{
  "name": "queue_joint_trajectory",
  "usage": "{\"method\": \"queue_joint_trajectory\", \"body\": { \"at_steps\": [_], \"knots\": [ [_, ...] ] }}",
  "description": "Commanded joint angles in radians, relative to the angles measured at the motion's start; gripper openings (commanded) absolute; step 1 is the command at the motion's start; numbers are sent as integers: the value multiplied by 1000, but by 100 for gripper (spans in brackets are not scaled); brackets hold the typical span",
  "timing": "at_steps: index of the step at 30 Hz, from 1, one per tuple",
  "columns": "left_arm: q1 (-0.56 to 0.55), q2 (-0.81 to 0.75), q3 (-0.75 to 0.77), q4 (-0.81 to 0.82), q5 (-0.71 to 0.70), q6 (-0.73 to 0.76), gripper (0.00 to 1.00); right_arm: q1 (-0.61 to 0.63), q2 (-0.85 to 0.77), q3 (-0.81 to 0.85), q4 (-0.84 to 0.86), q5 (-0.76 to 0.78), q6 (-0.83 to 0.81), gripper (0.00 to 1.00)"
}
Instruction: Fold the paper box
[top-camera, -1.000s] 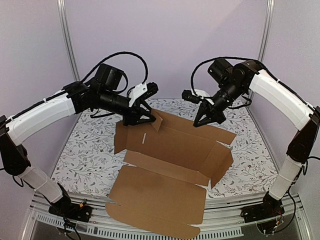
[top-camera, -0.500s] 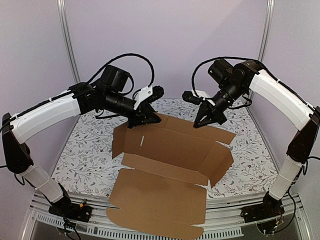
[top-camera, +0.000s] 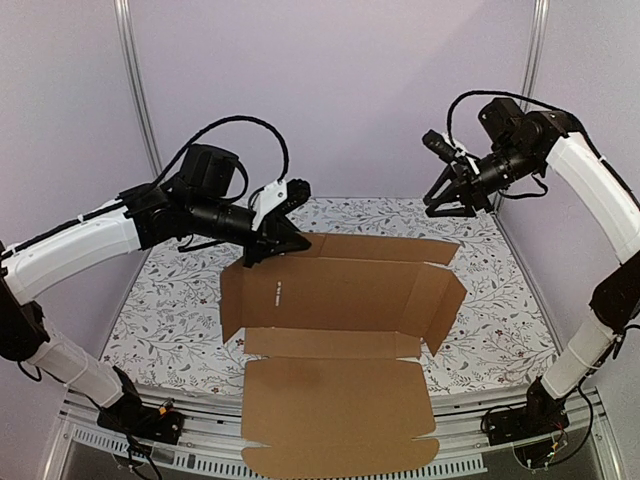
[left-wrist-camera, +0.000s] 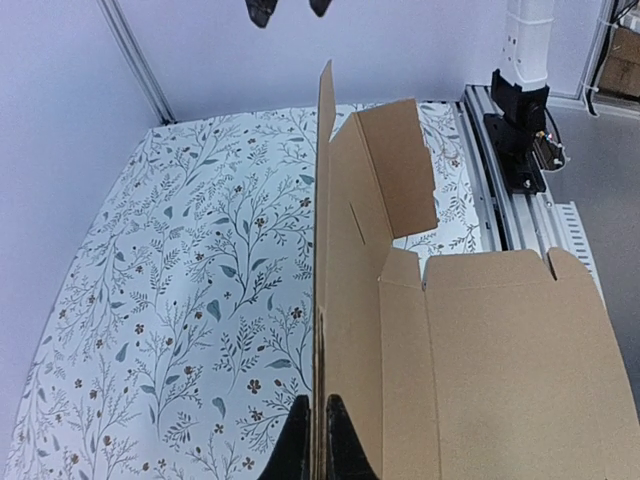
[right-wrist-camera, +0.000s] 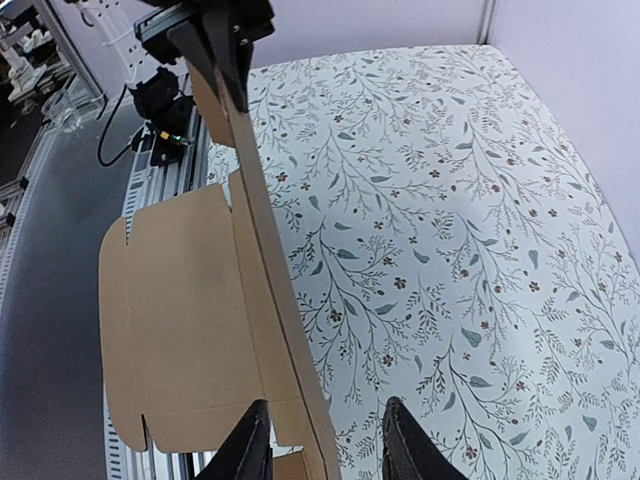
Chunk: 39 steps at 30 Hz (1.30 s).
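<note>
**Top external view**
- We list one paper box (top-camera: 340, 295): plain brown corrugated card, die-cut and partly formed. Its far long wall is raised and both end flaps tilt upward. Its nearest and widest panel lies flat.
- The floral surface (top-camera: 170, 300) sits beneath the box and stops short of that nearest panel's outer edge.
- The left end effector (top-camera: 268, 248) is at the box's far left corner, with its jaws clamped tight on the top edge of the far wall.
- The right end effector (top-camera: 453, 208) is above and beyond the box's far right corner, clear of the card. Its fingers are parted to a middling gap and hold nothing.

**Left wrist view**
- We list the left end effector (left-wrist-camera: 318, 448) pinching the far wall of the paper box (left-wrist-camera: 480, 340). The wall shows edge-on as a thin upright line running away from the fingers.
- One end flap leans at the far end of that wall.
- The surface (left-wrist-camera: 200, 300) shows on the wall's outer side.
- Past the wall's far end we note the tips of the right end effector (left-wrist-camera: 290, 8), spread and apart from the box.

**Right wrist view**
- We list the right end effector (right-wrist-camera: 325, 450), moderately open and empty.
- The far wall of the paper box (right-wrist-camera: 180, 300) passes under the gap between its fingers.
- At the wall's other end, the left end effector (right-wrist-camera: 228, 60) grips the card.
- The surface (right-wrist-camera: 450, 220) lies on the wall's outer side.
</note>
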Motion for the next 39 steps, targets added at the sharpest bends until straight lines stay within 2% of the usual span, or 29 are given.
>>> {"method": "queue_joint_trajectory", "body": {
  "at_steps": [1, 6, 11, 18, 28, 34, 39],
  "knots": [
    [9, -62, -58, 66, -17, 7, 0, -142, -19, -1, -49, -100, 12, 37],
    [12, -110, -137, 138, -31, 9, 0, -209, 10, -111, 106, -38, 83, 36],
    [19, -130, -178, 173, -56, 7, 0, -215, 45, -170, 136, -18, 95, 35],
    [53, -169, -249, 274, -62, -20, 0, -195, 5, -266, 193, 0, 102, 35],
    [66, -160, -260, 313, -63, -56, 0, -85, -7, -267, 196, 11, 103, 35],
    [70, -155, -256, 324, -57, -84, 0, -32, -31, -254, 163, -27, 96, 43],
    [77, -144, -250, 305, -37, -89, 0, -27, -29, -209, 28, -71, -1, 50]
  ]
}}
